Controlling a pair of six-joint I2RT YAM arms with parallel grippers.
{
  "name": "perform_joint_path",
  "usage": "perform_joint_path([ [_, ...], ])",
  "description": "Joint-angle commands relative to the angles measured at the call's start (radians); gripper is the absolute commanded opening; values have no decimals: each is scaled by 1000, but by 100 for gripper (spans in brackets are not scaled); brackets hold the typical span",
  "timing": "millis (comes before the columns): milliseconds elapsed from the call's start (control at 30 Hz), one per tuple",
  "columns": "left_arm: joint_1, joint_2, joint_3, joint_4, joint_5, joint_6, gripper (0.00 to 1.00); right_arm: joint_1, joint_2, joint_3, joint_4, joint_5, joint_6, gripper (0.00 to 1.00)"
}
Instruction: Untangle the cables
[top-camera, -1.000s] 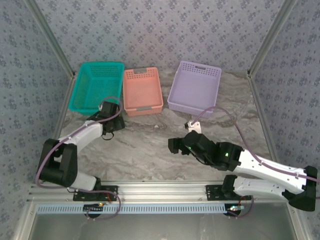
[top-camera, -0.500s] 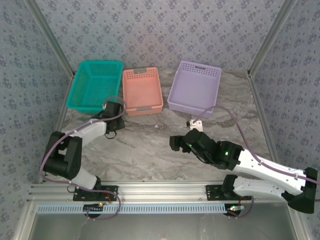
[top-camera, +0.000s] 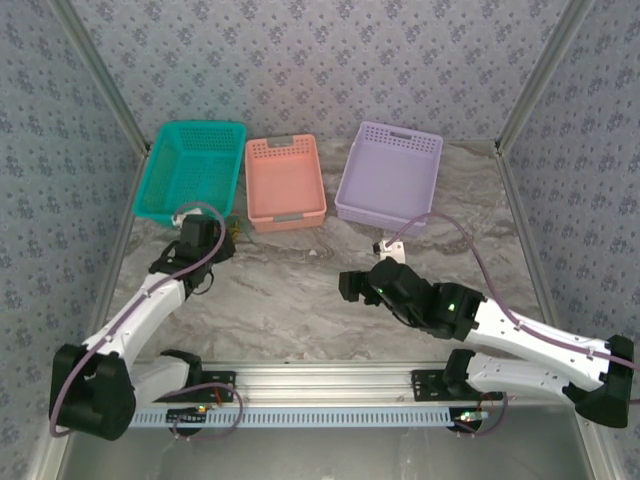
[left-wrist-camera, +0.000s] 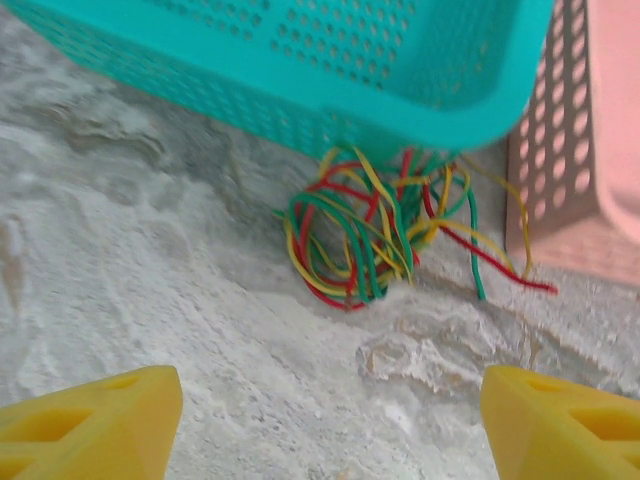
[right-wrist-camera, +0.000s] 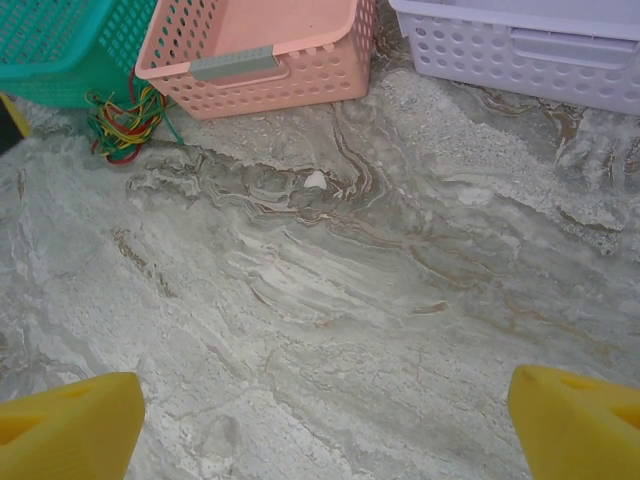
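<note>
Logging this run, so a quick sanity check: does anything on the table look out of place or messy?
Yes. The cables, a knot of green, yellow and red wires, lie on the table jammed against the teal basket at its near corner, beside the pink basket. A few loose ends trail outward.

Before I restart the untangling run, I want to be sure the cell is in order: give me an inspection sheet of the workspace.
Surface: marbled grey table, no spills seen.
Job's things: cable bundle, red, yellow and green, tangled, at the near corner of the teal basket, beside the pink basket.
Clutter: small white fleck on the table; purple basket.
Grippers: left jaws open, facing the bundle; right jaws open over the table.
Cables: purple-grey arm cables loop along both arms.
Surroundings: patterned walls, metal frame.
</note>
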Motion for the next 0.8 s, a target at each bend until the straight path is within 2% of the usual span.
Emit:
perform_joint_path([
  [0, 7, 54, 15, 98, 95, 67, 78, -4, -2, -6, 11, -3, 16, 96],
  [100, 16, 124, 47, 102, 116, 62, 79, -5, -7, -6, 5, -3, 13, 96],
  [233, 19, 137, 58, 101, 78, 12, 86, -10, -7, -8, 1, -2, 13, 96],
  [467, 31, 231, 92, 155, 173, -27, 87, -22, -2, -13, 8, -13, 11, 96],
  [767, 30, 270, 109, 172, 166, -14, 86, -33, -5, -31, 19, -30, 13, 96],
])
